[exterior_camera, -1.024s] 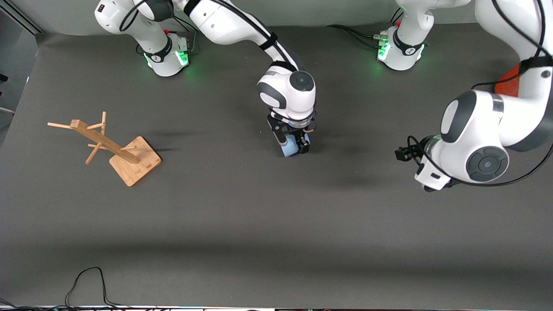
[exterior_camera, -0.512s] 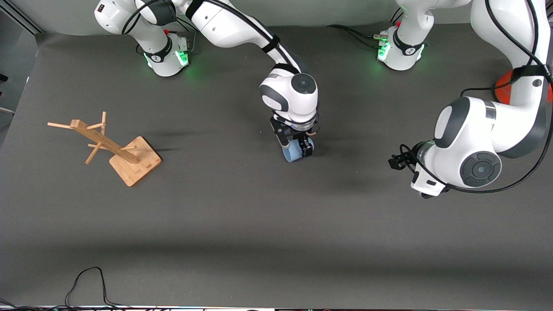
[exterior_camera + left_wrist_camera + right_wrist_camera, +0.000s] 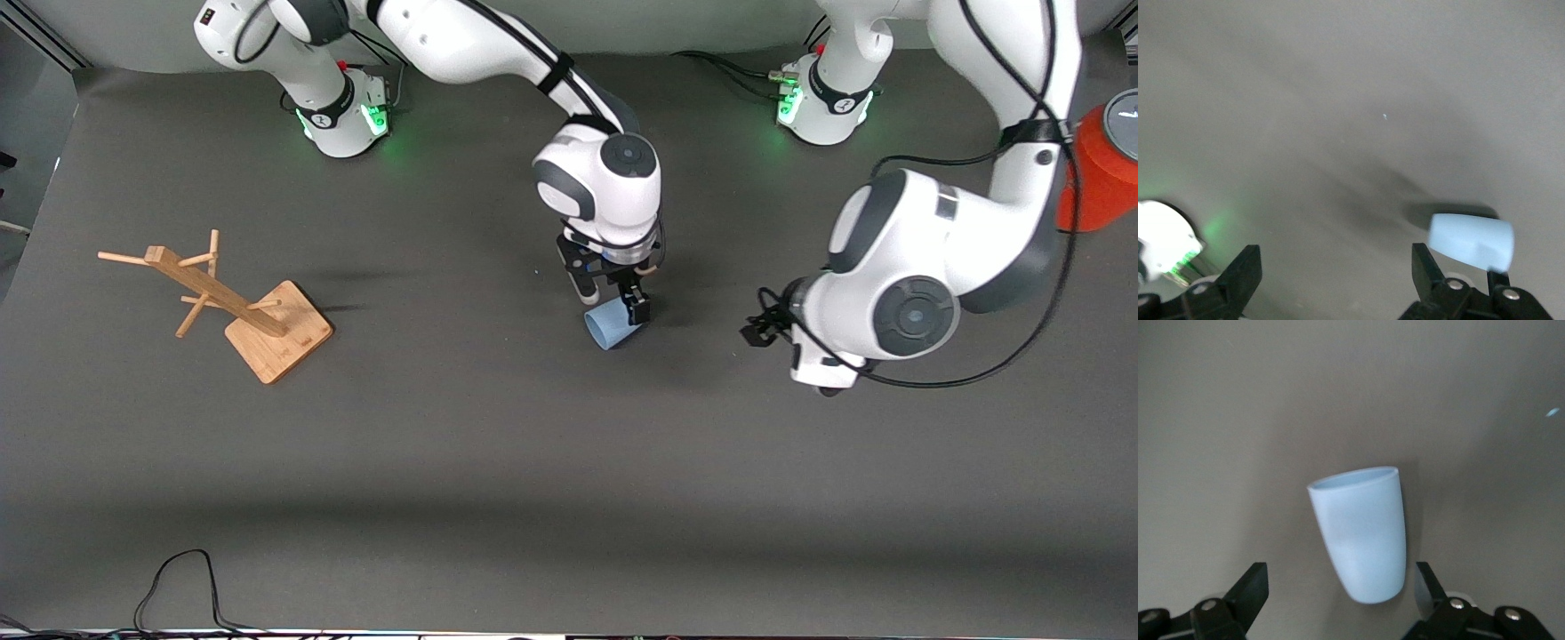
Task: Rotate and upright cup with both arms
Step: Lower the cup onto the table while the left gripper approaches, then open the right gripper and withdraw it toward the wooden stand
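The light-blue cup (image 3: 612,325) lies on its side on the dark table, mouth toward the front camera. My right gripper (image 3: 609,298) is just over its base end. In the right wrist view the cup (image 3: 1361,533) lies between the open fingers (image 3: 1251,588), base end toward the gripper, touching neither. My left gripper (image 3: 756,331) hovers over the table beside the cup, toward the left arm's end, open and empty. In the left wrist view the cup (image 3: 1471,240) shows ahead, off to one side of the left gripper (image 3: 1336,280).
A wooden peg rack (image 3: 233,300) on a square base stands toward the right arm's end. A large orange cylinder (image 3: 1095,182) with a grey top stands at the left arm's end. A black cable (image 3: 178,578) lies by the table's near edge.
The cup was upright between the right gripper's fingers; it has tipped over and now lies free, mouth toward the front camera. The left arm has swung in toward the cup.
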`<state>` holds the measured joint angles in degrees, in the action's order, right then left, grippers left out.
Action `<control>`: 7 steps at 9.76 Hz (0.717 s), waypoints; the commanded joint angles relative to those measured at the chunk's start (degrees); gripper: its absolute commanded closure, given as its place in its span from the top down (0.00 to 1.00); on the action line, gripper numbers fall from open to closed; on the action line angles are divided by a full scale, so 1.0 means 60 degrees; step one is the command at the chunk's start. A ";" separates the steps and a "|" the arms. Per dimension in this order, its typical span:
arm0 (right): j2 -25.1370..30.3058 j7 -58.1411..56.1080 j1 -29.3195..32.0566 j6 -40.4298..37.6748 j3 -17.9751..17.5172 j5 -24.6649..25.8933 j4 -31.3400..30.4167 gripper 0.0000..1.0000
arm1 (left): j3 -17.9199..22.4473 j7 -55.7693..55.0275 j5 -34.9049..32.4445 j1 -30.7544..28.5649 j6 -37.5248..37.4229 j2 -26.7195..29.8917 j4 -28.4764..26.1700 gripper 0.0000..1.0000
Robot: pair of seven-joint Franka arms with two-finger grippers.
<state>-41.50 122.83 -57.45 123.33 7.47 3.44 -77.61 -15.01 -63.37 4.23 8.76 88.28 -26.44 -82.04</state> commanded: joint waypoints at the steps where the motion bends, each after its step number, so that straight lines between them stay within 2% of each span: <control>1: 0.1491 -0.1451 0.0621 -0.1666 -0.0058 -0.0192 -0.0322 1.00 | 0.0100 -0.1503 0.0217 0.0427 -0.0124 -0.1563 0.2049 1.00; 2: 0.1946 -0.2081 0.0914 -0.2267 -0.0043 -0.0192 -0.0351 1.00 | 0.0100 -0.1639 0.0217 0.0560 0.0021 -0.2063 0.2608 1.00; 4: 0.2971 -0.4302 0.1660 -0.3672 -0.0058 -0.0192 -0.0366 1.00 | 0.0143 -0.1538 -0.0030 0.1536 0.0825 -0.2447 0.2658 1.00; 7: 0.4378 -0.9259 0.3356 -0.5738 -0.0043 -0.0192 -0.0366 1.00 | 0.0187 -0.1669 -0.1112 0.3076 0.1281 -0.3296 0.2774 1.00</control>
<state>-19.62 79.90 -41.87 92.60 7.78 3.27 -77.62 -15.12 -72.09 0.25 23.30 95.68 -43.47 -68.38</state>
